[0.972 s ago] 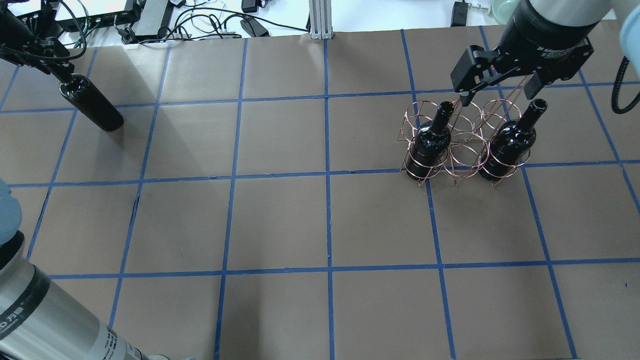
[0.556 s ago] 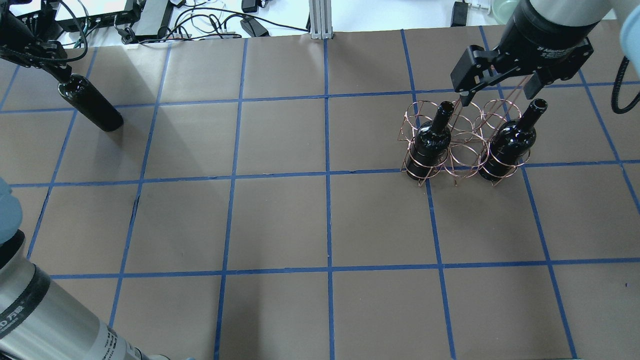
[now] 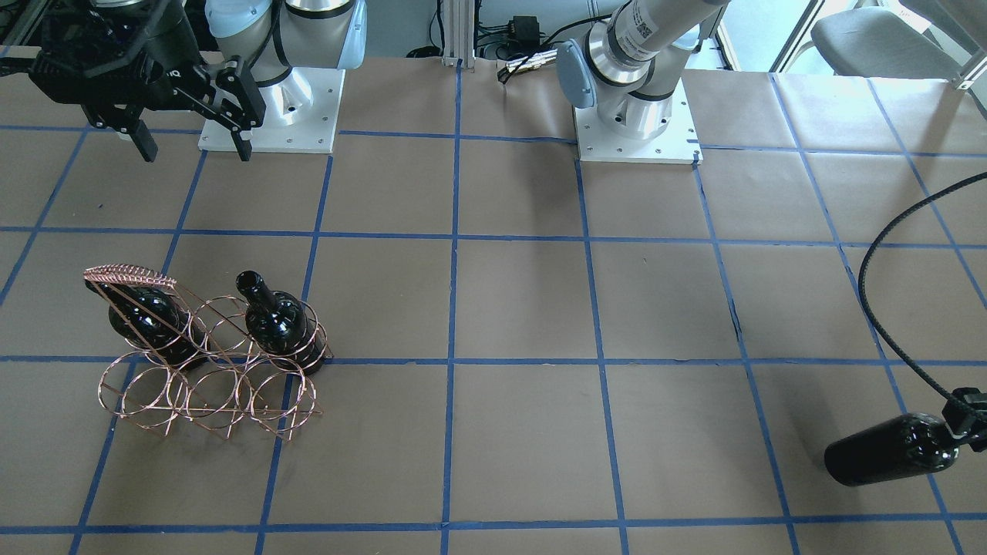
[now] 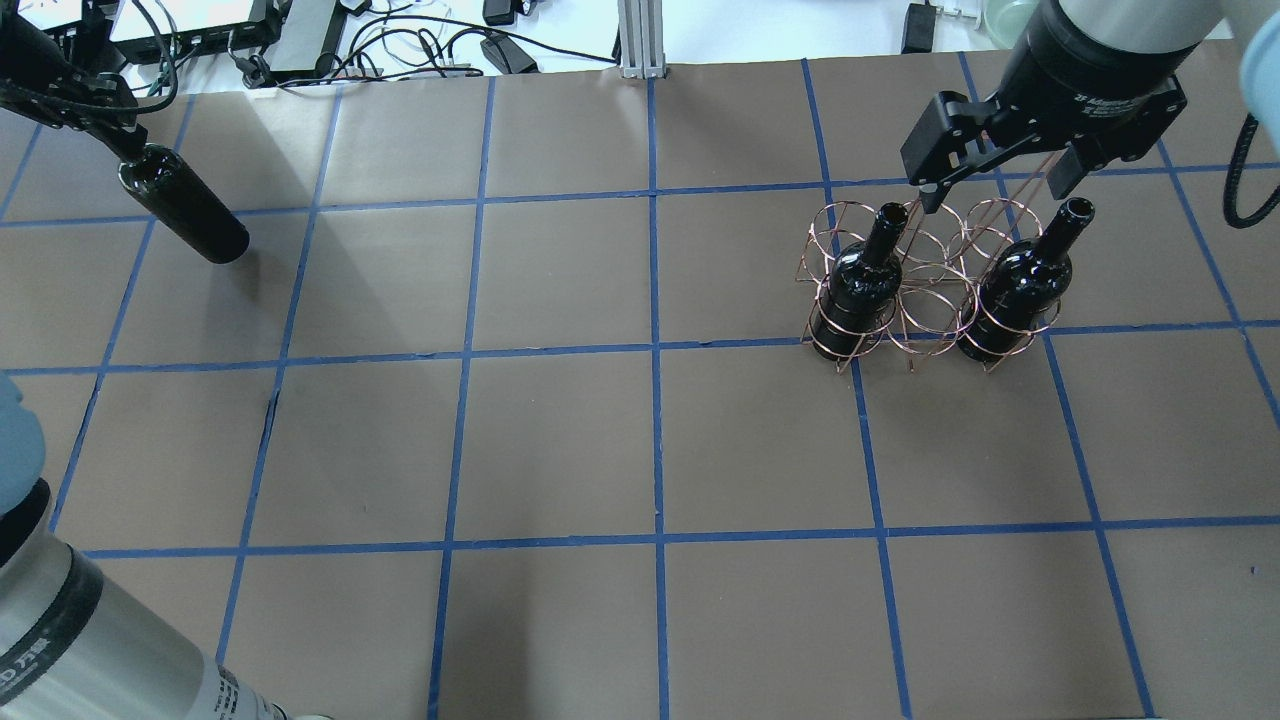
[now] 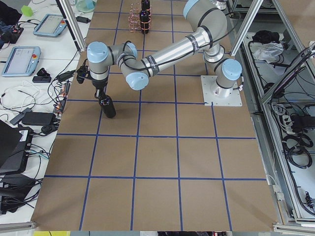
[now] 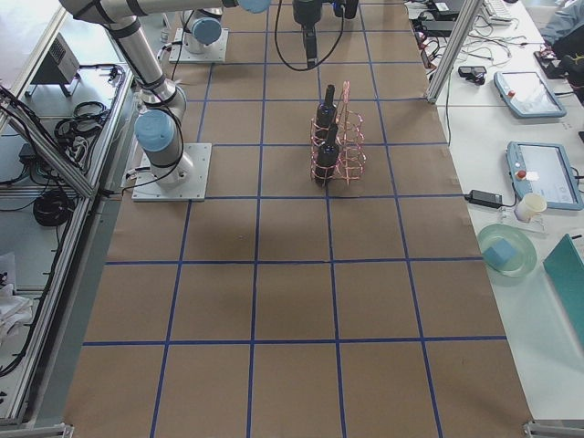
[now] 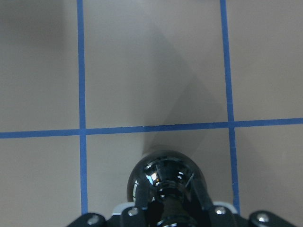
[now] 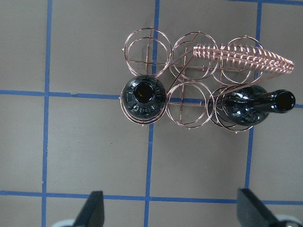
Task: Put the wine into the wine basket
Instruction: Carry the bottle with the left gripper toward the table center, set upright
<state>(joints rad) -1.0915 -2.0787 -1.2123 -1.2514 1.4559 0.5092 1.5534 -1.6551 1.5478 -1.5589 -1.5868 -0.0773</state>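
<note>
While the left arm stretches far out to 10 o'clock on the overhead view, its wrist points straight down and the left gripper point(image 4: 133, 163) is clamped on the neck of the wine point(image 4: 187, 208). The wine is roughly upright beneath it; whether its base touches the table point(image 4: 560, 440) cannot be told. It is close to the table's far left corner, with the cabled edge just beyond at 12 o'clock and the left edge near at 9. The right arm is bent short at 2 o'clock, wrist down, and the right gripper point(image 4: 995, 195) hovers with jaws spread wide above the basket point(image 8: 246, 56), touching nothing. Two other bottles point(image 4: 860, 290) point(image 4: 1015, 295) stand in the end rings of the basket's row nearest the robot; the middle ring and the far row of three are open. The slanted handle point(image 3: 127, 274) crosses over one end. Between wine and basket lies a broad stretch of bare table, from 10 round to 2.
</note>
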